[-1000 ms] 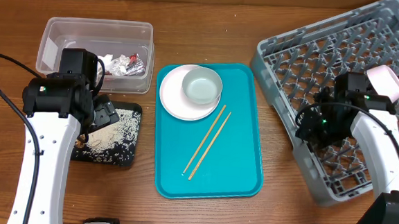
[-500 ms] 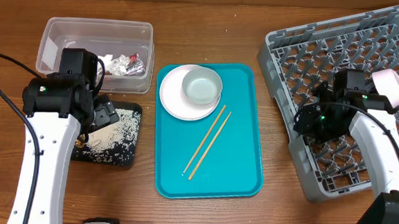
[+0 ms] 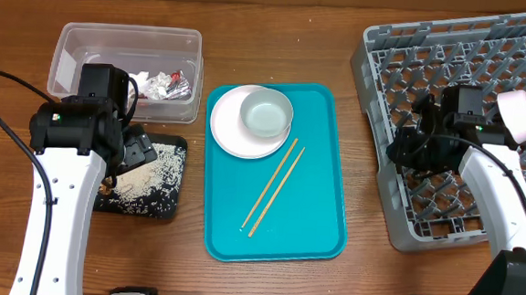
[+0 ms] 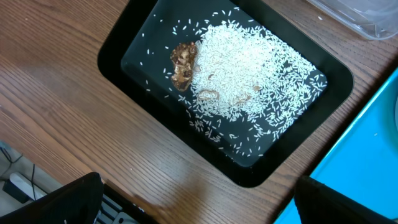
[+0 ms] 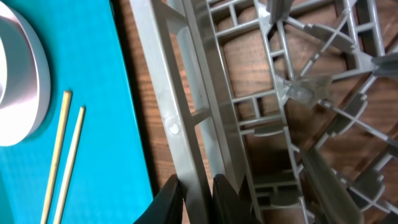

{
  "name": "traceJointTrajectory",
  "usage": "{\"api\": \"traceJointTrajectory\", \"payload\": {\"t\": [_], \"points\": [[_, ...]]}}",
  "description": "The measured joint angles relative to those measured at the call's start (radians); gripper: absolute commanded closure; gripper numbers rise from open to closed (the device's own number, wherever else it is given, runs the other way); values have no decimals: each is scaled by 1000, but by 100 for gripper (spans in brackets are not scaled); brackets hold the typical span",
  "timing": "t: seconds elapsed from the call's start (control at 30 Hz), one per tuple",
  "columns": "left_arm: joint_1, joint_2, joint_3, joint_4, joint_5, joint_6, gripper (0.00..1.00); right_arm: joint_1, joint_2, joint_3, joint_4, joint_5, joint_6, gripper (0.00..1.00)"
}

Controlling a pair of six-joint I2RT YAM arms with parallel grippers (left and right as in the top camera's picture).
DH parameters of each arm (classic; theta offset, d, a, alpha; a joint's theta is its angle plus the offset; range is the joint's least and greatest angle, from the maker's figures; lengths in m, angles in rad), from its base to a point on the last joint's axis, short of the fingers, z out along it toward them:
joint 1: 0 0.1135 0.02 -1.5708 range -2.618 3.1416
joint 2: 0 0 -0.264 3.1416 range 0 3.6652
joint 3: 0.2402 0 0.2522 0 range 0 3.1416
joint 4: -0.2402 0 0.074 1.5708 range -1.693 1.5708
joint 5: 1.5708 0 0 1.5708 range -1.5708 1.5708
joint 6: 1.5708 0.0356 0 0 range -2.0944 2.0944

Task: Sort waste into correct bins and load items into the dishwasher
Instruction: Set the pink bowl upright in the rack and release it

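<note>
**At the rack's left wall: right jaws grasp the rim, tableware waits to their left**

On the counter's right side sits the grey dish rack (image 3: 381, 159), with a pink bowl (image 3: 519, 116) already resting in it. The right gripper (image 5: 198, 186) has its jaws clenched across the rack's left wall, one finger on each side of the grey rim.

The remaining tableware lies to the left of those jaws, on a teal tray (image 3: 318, 224) just beside the rack. Two chopsticks (image 3: 274, 187) lie side by side on it. Their long axis runs diagonally, near ends toward the left arm and far ends toward the rack. Beyond them a small pale bowl (image 3: 266, 114) sits on a white plate (image 3: 227, 132).

The left gripper (image 4: 199, 205) hovers with its jaws spread wide and holds nothing. Below it is the black tray (image 4: 118, 56), which holds rice (image 4: 249, 81) and a brown scrap (image 4: 182, 64).

The tray lies between the two arms, so either could reach it. The right jaws would probably need to let go of the rim first.
</note>
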State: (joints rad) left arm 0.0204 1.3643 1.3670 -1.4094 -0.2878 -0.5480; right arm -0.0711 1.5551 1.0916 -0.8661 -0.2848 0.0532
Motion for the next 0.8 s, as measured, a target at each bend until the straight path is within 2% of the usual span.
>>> {"api": "traceJointTrajectory", "payload": {"t": [0.37, 0.43, 0.57, 0.63, 0.8], "points": [[0, 0, 0, 0, 0, 0, 0, 0, 8, -2, 60, 0, 19, 83], [0, 0, 0, 0, 0, 0, 0, 0, 8, -2, 65, 0, 26, 77], [0, 0, 0, 0, 0, 0, 0, -9, 8, -2, 88, -3, 40, 75], [0, 0, 0, 0, 0, 0, 0, -11, 8, -2, 85, -2, 45, 69], [0, 0, 0, 0, 0, 0, 0, -13, 8, -2, 65, 1, 51, 65]]}}
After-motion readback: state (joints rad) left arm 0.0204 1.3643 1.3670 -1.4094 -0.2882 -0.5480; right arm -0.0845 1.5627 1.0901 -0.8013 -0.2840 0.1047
